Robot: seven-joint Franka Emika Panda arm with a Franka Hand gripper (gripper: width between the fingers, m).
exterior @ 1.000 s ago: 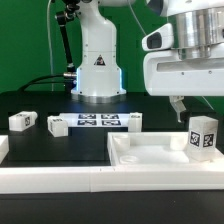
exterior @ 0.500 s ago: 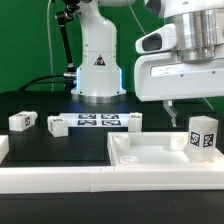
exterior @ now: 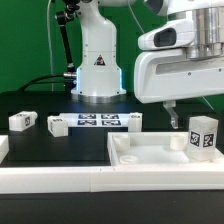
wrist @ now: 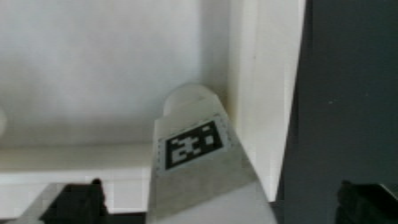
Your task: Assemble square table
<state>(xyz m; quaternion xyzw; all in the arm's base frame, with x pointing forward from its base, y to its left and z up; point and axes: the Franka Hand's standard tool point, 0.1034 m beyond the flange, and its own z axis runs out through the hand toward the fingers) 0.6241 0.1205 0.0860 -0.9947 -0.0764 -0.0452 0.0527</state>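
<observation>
Where the hand stood: the hand hung over the tray-like top, at the exterior view's right.
Opening of the hand: spread wide, fully released.
Held thing: none (the space between the pads carried no load).
Fingers, wrist view: the two dark fingers stood one on each side of the upright leg, with a clear gap on both sides; no touch was visible.
Fingers, exterior view: only one finger showed clearly, pointing down beside that leg; the second one I could not make out.
Height of the hand over the leg: I could not tell it.
Upright leg: it stood inside the top, close to the rim wall at the exterior view's right, with its tags showing.
Top: it lay flat, hollow side up, at the front of the black surface.
Loose legs: the leftmost leg and the second leg lay on the black surface at the exterior view's left of the marker board; the third leg lay just beside the board's other end.
</observation>
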